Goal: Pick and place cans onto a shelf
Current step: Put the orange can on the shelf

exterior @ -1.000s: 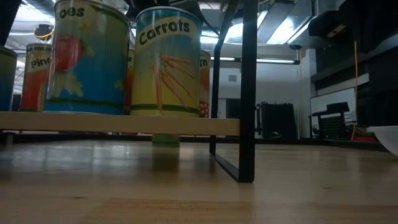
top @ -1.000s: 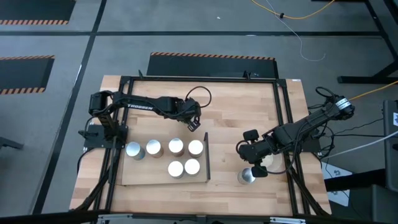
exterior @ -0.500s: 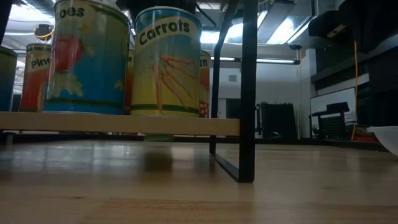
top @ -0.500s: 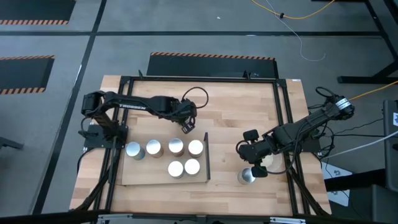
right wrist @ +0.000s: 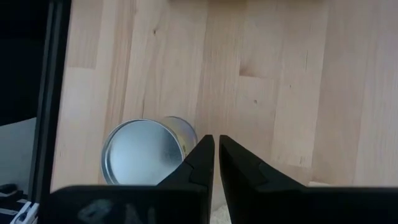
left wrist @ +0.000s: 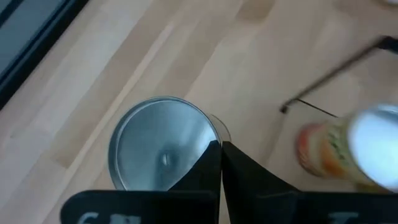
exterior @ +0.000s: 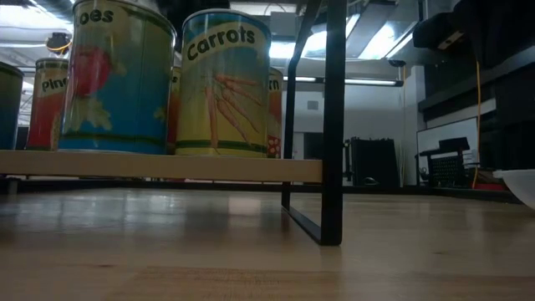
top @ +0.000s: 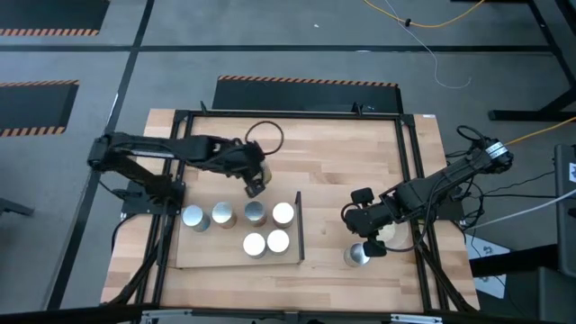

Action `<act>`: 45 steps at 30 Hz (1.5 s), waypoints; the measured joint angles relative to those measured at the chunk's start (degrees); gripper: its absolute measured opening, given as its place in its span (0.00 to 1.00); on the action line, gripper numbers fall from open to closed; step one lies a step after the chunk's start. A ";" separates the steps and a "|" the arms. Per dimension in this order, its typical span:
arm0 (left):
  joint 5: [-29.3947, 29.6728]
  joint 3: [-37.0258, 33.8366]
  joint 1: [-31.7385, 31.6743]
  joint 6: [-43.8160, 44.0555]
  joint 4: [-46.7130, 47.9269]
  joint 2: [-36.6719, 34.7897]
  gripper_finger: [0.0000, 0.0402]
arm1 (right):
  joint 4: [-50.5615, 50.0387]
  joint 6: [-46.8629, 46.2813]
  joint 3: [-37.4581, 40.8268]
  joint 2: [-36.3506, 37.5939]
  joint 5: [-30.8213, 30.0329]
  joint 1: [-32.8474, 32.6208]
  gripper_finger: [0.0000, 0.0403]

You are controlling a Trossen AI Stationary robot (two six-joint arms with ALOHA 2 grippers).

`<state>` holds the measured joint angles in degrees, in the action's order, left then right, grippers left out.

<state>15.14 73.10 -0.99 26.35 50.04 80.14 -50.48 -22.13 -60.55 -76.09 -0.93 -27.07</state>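
Six cans (top: 255,244) stand on the shelf (top: 205,256); one (top: 357,256) waits beside the right gripper's (top: 363,225) closed, empty fingers.

In the low view, the yellow-labelled cylindrical tin (exterior: 226,82) reads "Carrots" above drawn carrots. The blue-labelled tin (exterior: 117,77) beside it shows only "oes". The red tin (exterior: 48,102) behind shows "Pin", the rest hidden.
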 joint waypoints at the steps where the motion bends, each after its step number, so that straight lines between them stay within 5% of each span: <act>1: -0.12 0.00 0.69 0.00 0.69 -1.41 0.00 | 0.06 0.00 0.00 0.00 0.00 0.00 0.07; 20: -7.23 0.09 18.72 1.82 3.98 -20.47 0.00 | 1.38 0.11 0.00 -0.02 0.00 0.00 0.07; 28: -8.41 0.09 29.86 6.67 4.18 -20.04 0.00 | 3.21 -1.84 0.00 -0.02 0.00 0.00 0.07; 45: -0.25 0.09 48.82 14.05 3.76 -9.59 0.00 | 4.85 -3.19 0.00 -0.02 0.00 0.00 0.07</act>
<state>14.89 73.19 47.82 40.40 53.80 70.55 -45.63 -25.32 -60.55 -76.12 -0.93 -27.07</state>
